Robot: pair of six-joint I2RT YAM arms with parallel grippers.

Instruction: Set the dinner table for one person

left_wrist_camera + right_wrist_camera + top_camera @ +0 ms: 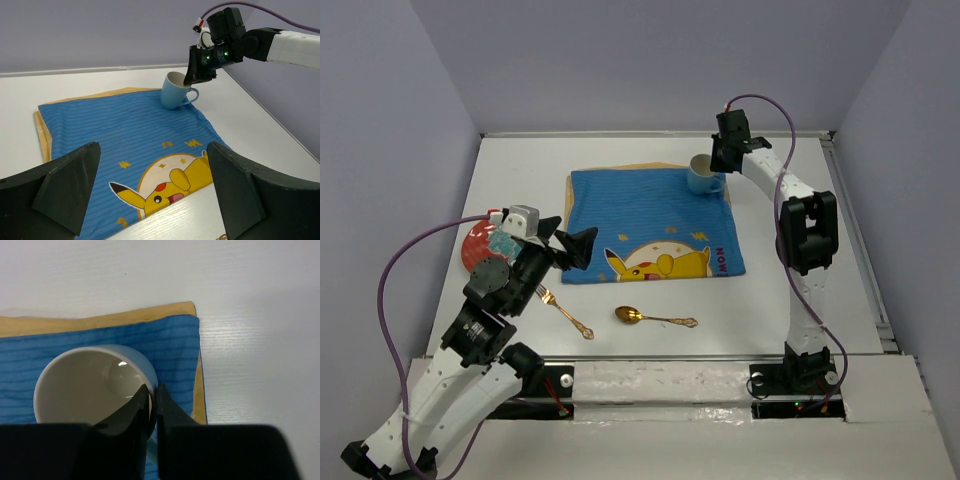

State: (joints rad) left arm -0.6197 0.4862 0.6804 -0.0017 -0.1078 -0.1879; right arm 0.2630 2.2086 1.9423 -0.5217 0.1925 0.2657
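Observation:
A light blue mug (703, 177) stands on the far right corner of the blue cartoon placemat (650, 225), which lies on the white dinner table (790, 330). My right gripper (718, 160) is shut on the mug's rim (150, 385), one finger inside and one outside; the mug also shows in the left wrist view (176, 91). My left gripper (575, 247) is open and empty above the placemat's near left corner (125, 165). A gold fork (565, 311) and a gold spoon (650, 317) lie on the table in front of the placemat. A red plate (477, 245) lies at the left, partly hidden by my left arm.
Grey walls close the table on three sides. A metal strip (855, 235) runs along the table's right edge. The arm bases (660, 385) sit at the near edge.

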